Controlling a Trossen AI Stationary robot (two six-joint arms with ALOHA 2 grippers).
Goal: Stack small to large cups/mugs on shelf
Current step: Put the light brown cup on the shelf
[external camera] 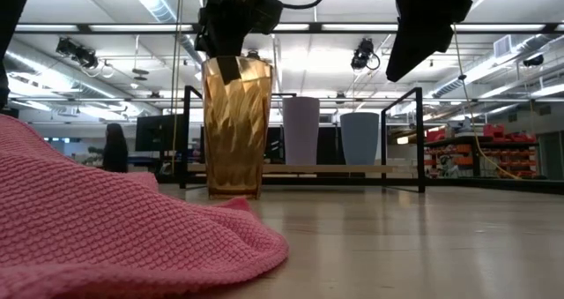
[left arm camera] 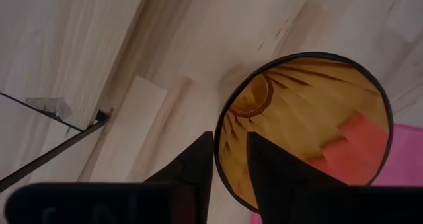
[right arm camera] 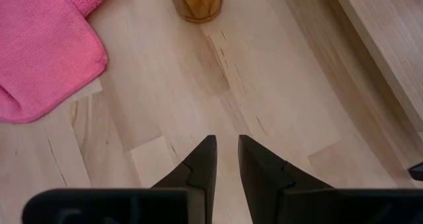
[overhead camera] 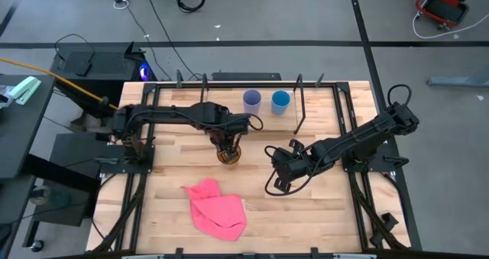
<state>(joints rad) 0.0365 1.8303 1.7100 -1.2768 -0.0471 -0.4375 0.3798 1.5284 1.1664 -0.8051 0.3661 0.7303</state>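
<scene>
The amber-brown translucent cup (external camera: 233,127) stands upright on the table, left of centre, in front of the shelf (external camera: 264,168). My left gripper (overhead camera: 225,146) is over it, part open at its rim. The lavender cup (overhead camera: 252,100) and the blue cup (overhead camera: 281,101) stand side by side, bases down, on the shelf's flat top; they also show in the low view, the lavender cup (external camera: 301,130) left of the blue cup (external camera: 359,138). My right gripper (overhead camera: 276,171) hovers part open and empty above the table's middle, right of the amber cup. My left gripper straddles the amber cup's wall at its rim (left arm camera: 221,159), one finger (left arm camera: 277,171) inside the cup and one finger (left arm camera: 195,168) outside. The fingers come from above, pointing down. The cup is upright with its base (external camera: 233,191) at the table top.
A crumpled pink cloth (overhead camera: 214,207) lies on the table near the front, left of centre, close to the amber cup. The shelf's black legs (external camera: 419,140) stand at the table's far side. Bare wood lies below my right gripper (right arm camera: 227,141).
</scene>
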